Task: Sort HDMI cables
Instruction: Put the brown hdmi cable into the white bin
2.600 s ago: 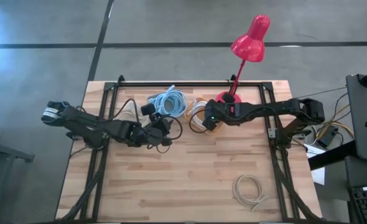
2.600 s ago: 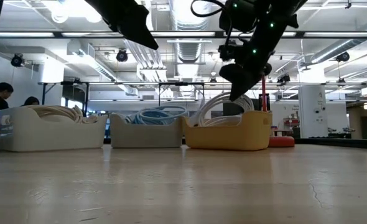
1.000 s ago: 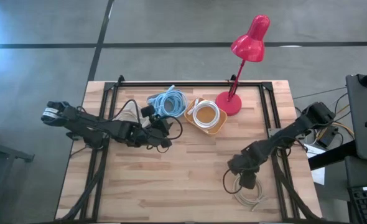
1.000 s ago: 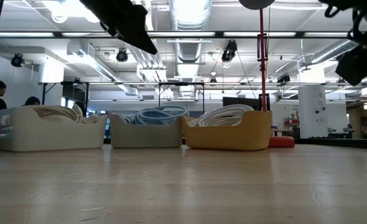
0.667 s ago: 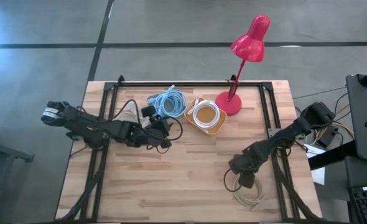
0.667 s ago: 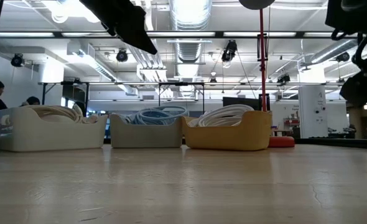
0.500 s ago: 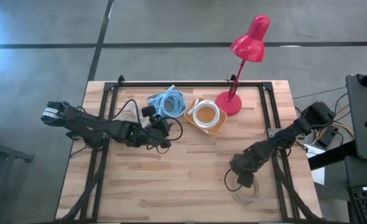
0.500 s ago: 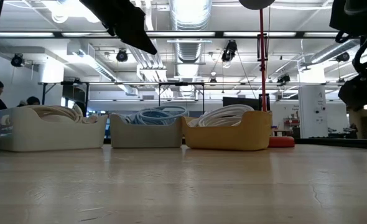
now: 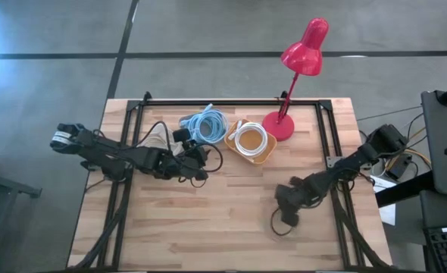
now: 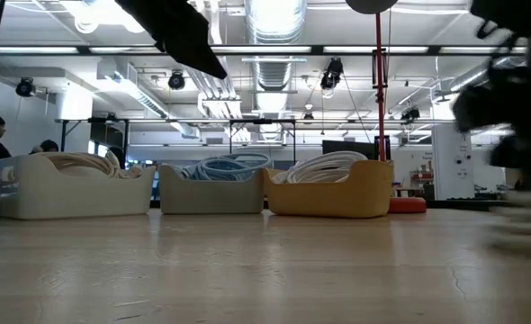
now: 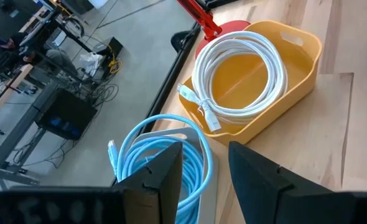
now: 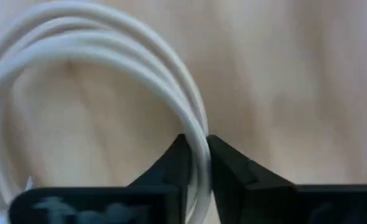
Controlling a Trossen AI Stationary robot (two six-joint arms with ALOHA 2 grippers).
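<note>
Pinching 1 side of the pale cable coil low over the table, the right gripper held it narrowly; light and floppy, its loops looked likely to sag.

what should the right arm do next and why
Probably lift. The right gripper has its fingers pinched on a strand of the white cable coil, low over the bare wood table, and the bins sit across the table by the left gripper, which hangs open over them.
</note>
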